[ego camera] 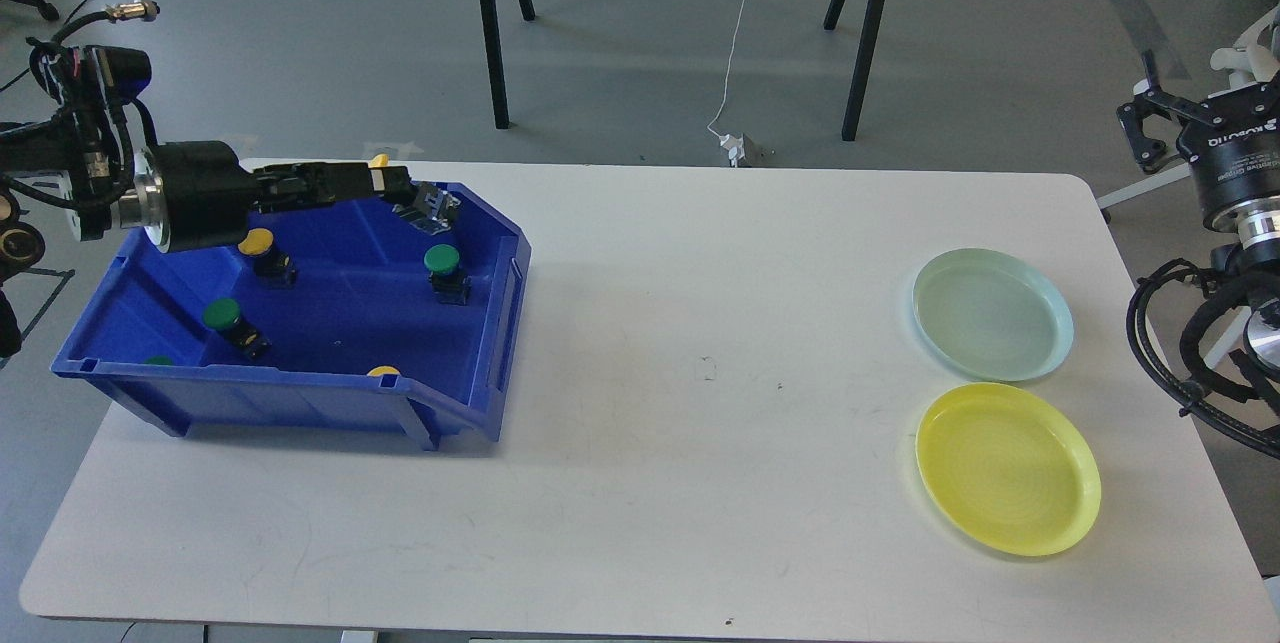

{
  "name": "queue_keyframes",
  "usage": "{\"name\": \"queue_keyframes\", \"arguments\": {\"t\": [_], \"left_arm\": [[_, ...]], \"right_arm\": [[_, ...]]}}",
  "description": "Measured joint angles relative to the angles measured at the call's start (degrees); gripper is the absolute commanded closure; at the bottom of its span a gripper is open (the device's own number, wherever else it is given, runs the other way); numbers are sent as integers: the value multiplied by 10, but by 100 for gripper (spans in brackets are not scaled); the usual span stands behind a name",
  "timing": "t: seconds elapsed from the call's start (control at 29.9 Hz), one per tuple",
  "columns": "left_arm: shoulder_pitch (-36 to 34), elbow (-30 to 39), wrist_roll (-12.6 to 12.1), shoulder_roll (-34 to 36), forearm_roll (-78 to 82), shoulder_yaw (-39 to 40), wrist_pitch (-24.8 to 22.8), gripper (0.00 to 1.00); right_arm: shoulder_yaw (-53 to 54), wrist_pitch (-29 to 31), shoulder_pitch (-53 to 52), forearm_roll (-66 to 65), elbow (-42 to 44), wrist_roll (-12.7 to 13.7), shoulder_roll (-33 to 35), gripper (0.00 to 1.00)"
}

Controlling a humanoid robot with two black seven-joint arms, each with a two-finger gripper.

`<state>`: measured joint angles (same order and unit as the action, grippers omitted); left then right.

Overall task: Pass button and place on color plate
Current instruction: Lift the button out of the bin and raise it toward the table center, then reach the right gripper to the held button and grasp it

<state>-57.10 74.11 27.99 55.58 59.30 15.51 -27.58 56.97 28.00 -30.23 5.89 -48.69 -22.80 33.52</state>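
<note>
1. Nearest the camera is the bare front edge of the white table [620, 523], with the yellow plate [1007, 468] on its right side and the pale green plate [992, 313] just behind that plate; the two are close but apart.
2. The left gripper [395, 185] reaches sideways over the back rim of the blue bin [300, 398]. Its fingers [330, 181] lie close together around a yellow button [379, 161], whose cap peeks above them, with a grey block [432, 207] at the fingertip end; the grip looks closed on the button.
3. Outward from there, the bin holds a yellow-capped button [258, 245] just below the wrist, a green button [442, 263] towards the right wall, another green button [224, 316] at the left, and yellow [383, 372] and green [158, 360] caps partly hidden behind the front wall.
4. The bin sits on the table's left side, well apart from both plates.
5. The right gripper [1150, 123] hangs off the table's right edge, above the floor, fingers spread and holding nothing.
</note>
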Motion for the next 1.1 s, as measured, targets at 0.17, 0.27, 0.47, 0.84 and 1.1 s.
{"name": "queue_keyframes", "arguments": {"t": [0.17, 0.27, 0.47, 0.84, 1.1], "left_arm": [[4, 27, 0, -93, -158, 25, -4, 95], [4, 4, 0, -156, -196, 22, -4, 95], [4, -63, 0, -248, -203, -6, -4, 95], [5, -78, 0, -265, -208, -16, -4, 95], [4, -80, 0, -265, -210, -16, -4, 95]], "right_arm": [[-1, -38, 51, -230, -127, -46, 43, 1], [0, -64, 72, -323, -201, -51, 47, 1], [-67, -74, 80, -359, -310, -52, 17, 1], [-154, -85, 27, -365, -347, -52, -11, 1], [-252, -95, -75, -366, -307, -52, -62, 1]]}}
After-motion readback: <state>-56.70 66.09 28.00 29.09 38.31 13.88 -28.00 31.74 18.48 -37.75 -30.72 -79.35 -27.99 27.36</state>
